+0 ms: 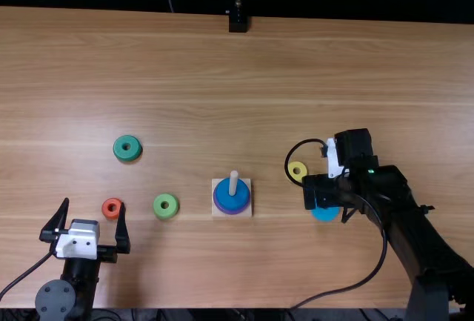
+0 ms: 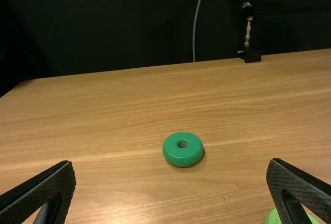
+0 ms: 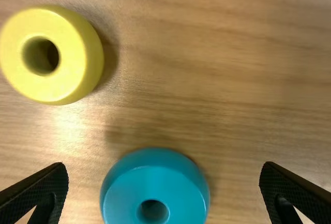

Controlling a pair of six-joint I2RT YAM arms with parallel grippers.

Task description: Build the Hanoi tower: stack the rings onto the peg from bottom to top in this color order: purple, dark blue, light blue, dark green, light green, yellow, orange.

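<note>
Two rings are found threaded on the upright peg point(image 1: 234, 181): the purple ring point(image 1: 232, 213) is seated at the bottom and the dark blue ring point(image 1: 225, 196) is stacked upon it. The peg is carried by a square, light-coloured base point(image 1: 247, 211), which is placed near the middle of the bench point(image 1: 222, 98), in its near half.

Five loose rings are recorded lying flat on the bench. To the left of the base, the light green ring point(image 1: 160, 210) is located, with the orange ring point(image 1: 107, 212) farther left. The dark green ring point(image 1: 120, 150) is noted beyond these two, toward the far side. To the right of the base, the yellow ring point(image 1: 298, 164) is observed, and the light blue ring point(image 1: 324, 216) is sited nearer and slightly farther right, the two close together with a small gap between.

The left hand point(image 1: 93, 204) is held at the near left and is found released, its fingers spread wide. In the top view, the orange ring is seen between its fingertips, close beside the right one.

The right hand point(image 1: 319, 192) is directed down at the bench over the light blue ring. It is likewise found released: in the right wrist view, the light blue ring is framed between the parted fingers, with a gap shown on either side.
</note>
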